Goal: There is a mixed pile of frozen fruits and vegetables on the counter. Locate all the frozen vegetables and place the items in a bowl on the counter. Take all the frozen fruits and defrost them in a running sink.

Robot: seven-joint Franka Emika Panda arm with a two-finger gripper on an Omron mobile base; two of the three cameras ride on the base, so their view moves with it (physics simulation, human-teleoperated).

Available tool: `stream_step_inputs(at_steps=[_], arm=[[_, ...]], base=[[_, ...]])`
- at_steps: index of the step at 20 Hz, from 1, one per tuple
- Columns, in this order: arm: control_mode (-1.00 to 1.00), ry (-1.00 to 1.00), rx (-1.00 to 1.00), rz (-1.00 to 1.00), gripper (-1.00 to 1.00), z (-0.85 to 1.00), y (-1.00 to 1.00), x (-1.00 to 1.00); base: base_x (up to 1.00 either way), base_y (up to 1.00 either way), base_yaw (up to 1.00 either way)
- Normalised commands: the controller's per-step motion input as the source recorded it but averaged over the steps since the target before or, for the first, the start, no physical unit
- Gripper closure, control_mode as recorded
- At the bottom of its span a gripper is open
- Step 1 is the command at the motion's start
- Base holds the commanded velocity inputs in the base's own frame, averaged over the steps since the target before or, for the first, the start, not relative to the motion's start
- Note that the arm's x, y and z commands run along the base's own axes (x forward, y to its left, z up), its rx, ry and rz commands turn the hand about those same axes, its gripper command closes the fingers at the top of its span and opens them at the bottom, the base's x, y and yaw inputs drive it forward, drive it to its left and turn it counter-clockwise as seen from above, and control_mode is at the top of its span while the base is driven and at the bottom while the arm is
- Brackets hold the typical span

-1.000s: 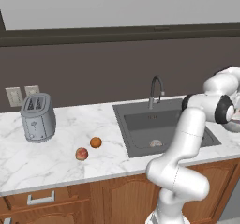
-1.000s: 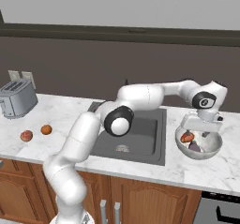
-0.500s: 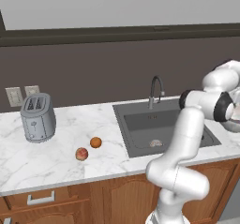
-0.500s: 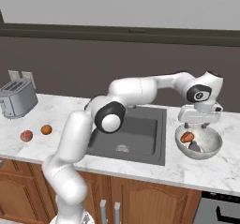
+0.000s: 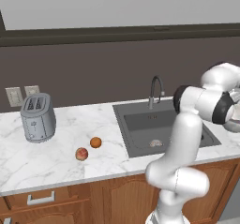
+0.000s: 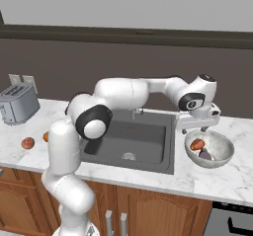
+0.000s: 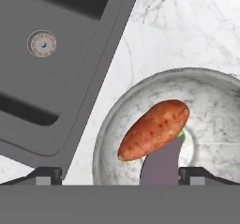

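Note:
The pale bowl (image 7: 105, 130) stands on the marble counter (image 7: 187, 26) right of the sink (image 7: 51, 73). In it lie the orange-red root (image 7: 153, 130) and, under it, the purple eggplant (image 7: 163, 164). My gripper (image 7: 119, 176) hangs open just above the bowl's back-left rim, holding nothing. From the right base view, the gripper (image 6: 200, 127) is over the bowl (image 6: 225, 153), with the root (image 6: 197, 144) and eggplant (image 6: 205, 155) inside. The orange ball (image 5: 95, 142) and reddish apple (image 5: 81, 153) rest on the counter left of the sink (image 5: 159, 129).
A silver toaster (image 5: 37, 117) stands at the counter's far left, below two wall outlets (image 5: 22, 94). The gooseneck faucet (image 5: 156, 89) rises behind the basin. No water stream is visible at the drain (image 7: 42, 43). My arm stretches across the sink.
The hand has lifted and drifted left, away from the bowl's middle toward the sink. Its jaws have spread a little wider. The root stays in the bowl.

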Motion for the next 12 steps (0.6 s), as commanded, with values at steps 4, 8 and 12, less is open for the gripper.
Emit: stream_step_inputs(at_steps=[4, 8, 12], arm=[[-1.00, 0.09, -0.10, 0.02, -1.00, 0.10, 0.56, -0.06], [-1.00, 0.11, -0.02, 0.05, -1.00, 0.17, 0.55, -0.01], [-1.00, 0.10, 0.01, 0.07, -1.00, 0.24, 0.50, -0.04]], base=[[0.00, 0.00, 0.00], [0.00, 0.00, 0.00], [0.00, 0.00, 0.00]])
